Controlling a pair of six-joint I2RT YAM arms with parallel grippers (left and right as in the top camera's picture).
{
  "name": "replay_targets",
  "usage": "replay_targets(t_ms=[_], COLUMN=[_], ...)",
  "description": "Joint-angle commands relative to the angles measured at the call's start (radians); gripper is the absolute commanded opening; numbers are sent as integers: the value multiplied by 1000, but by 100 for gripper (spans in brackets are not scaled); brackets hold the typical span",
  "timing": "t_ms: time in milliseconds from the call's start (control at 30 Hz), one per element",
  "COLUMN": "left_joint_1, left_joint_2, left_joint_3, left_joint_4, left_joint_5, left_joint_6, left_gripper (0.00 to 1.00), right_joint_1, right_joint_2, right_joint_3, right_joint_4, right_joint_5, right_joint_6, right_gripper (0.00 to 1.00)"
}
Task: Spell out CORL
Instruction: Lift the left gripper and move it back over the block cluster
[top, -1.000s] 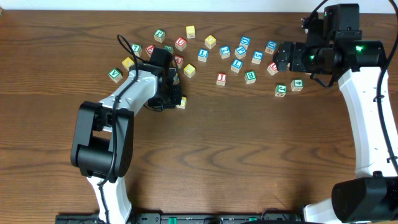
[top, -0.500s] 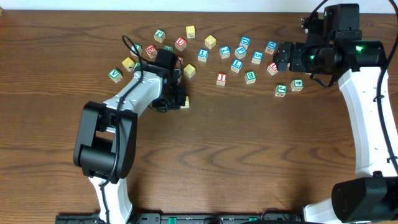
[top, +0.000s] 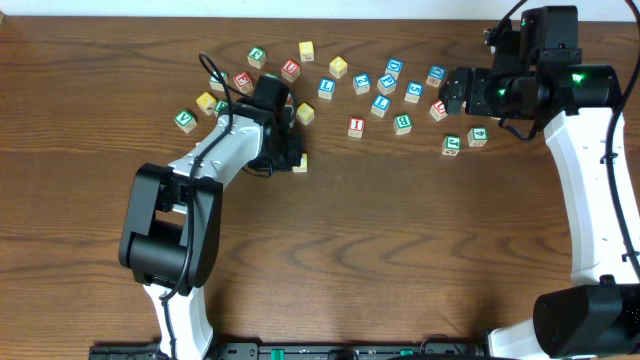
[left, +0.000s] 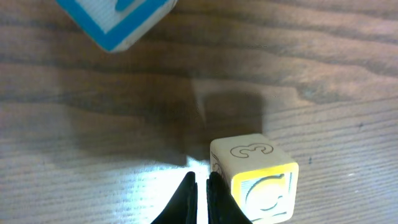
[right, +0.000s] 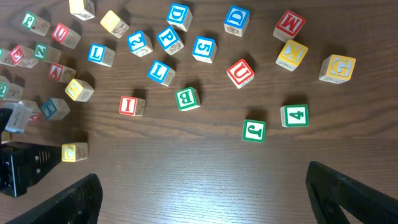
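A yellow-bordered C block (left: 255, 180) lies on the wooden table just right of my left gripper (left: 200, 186). The gripper's fingers are shut and empty, and the right finger touches the block's side. In the overhead view the block (top: 299, 162) sits at the tip of the left gripper (top: 288, 155); it also shows in the right wrist view (right: 74, 151). My right gripper (right: 202, 193) is open and empty, held high over the right side of the block cluster (top: 452, 95). Blue L blocks (right: 160, 72) (right: 97, 53) and a green R block (top: 257, 55) lie among the others.
Several letter and number blocks are scattered across the table's far half, from a green V (top: 185, 121) on the left to a green 4 (right: 293, 116) and green J (right: 253, 130) on the right. A blue block (left: 115, 18) lies just beyond the left gripper.
My left gripper has slid a little to the right, and the yellow C block has shifted right with it. The right arm has not moved.
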Motion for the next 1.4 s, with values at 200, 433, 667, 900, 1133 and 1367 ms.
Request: replay_targets(t_ms=[200,433,667,900,1133,1367], left_joint_1=[5,5,29,106,162,180], left_joint_2=[4,4,-6,-75,-194,-319], left_joint_3=[-9,-9,-1,36,36,36], left_joint_4=[13,12,4,-39,-72,-87], left_joint_5=[-13,-13,-13,-13,-14,-27], left_joint_6=[35,35,35,43,62,88], left_gripper=[7,8,8,8,8,8], right_joint_1=[5,5,5,5,5,5], right_joint_2=[2,2,2,2,2,2], right_joint_3=[6,6,6,6,6,6], right_joint_4=[2,2,2,3,2,2], right_joint_5=[3,3,12,26,27,27], right_joint_6=[-4,-4,-4,-4,-4,-4], right_gripper=[99,99,99,99,99,99])
